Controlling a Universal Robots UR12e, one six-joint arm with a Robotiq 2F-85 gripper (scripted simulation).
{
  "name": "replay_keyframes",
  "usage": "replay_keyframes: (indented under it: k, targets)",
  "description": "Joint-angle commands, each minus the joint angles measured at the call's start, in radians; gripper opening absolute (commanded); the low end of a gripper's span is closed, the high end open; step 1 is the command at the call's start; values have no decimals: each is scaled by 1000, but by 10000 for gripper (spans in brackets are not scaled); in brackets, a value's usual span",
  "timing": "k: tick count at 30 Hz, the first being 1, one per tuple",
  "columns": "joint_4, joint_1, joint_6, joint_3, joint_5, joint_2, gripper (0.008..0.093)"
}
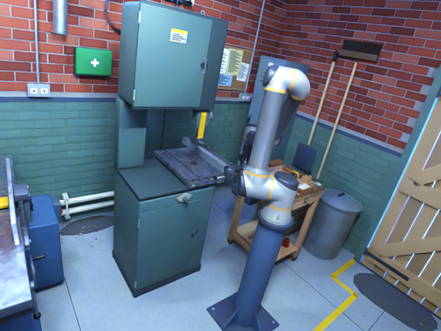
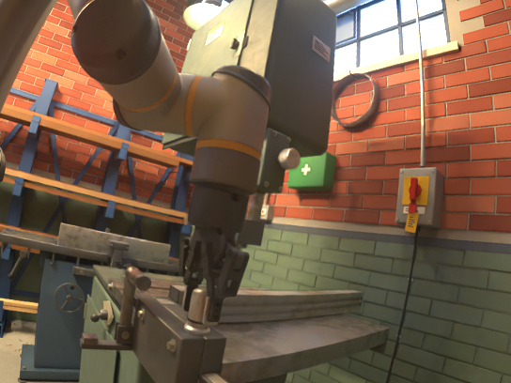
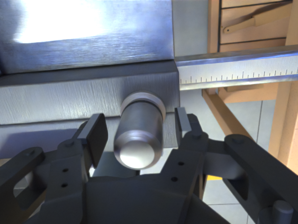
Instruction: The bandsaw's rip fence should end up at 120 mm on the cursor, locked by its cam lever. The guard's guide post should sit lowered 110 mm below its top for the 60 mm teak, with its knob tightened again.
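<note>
The rip fence (image 2: 286, 304) lies along the right side of the bandsaw table (image 1: 188, 164), its head block (image 3: 89, 94) at the table's front rail. A short steel handle (image 3: 139, 130) stands up from the head block. My gripper (image 3: 138, 127) hangs straight down over this handle (image 2: 197, 307), open and holding nothing, with the handle between its fingers. A graduated scale (image 3: 237, 72) runs along the rail to the right of the head. The cam lever (image 2: 129, 300) stands at the head's front. The yellow guard and guide post (image 1: 202, 125) hang above the table, and the round knob (image 2: 288, 158) sits on the upper housing.
The bandsaw cabinet (image 1: 162, 221) stands left of the arm's pedestal (image 1: 254, 270). A wooden workbench (image 1: 285, 210) and a grey bin (image 1: 333, 222) stand behind the arm. A jointer (image 2: 84, 244) stands beyond the table, and a switch box (image 2: 415, 197) is on the brick wall.
</note>
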Motion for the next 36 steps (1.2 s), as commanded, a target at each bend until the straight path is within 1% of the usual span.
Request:
replay_keyframes:
  k: [1,11,28,36]
  targets:
    - [0,0,0,-1,0,0,580]
    - [11,0,0,-4,0,-9,580]
    - [124,0,0,-40,0,-86,580]
    - [143,0,0,-46,0,-97,580]
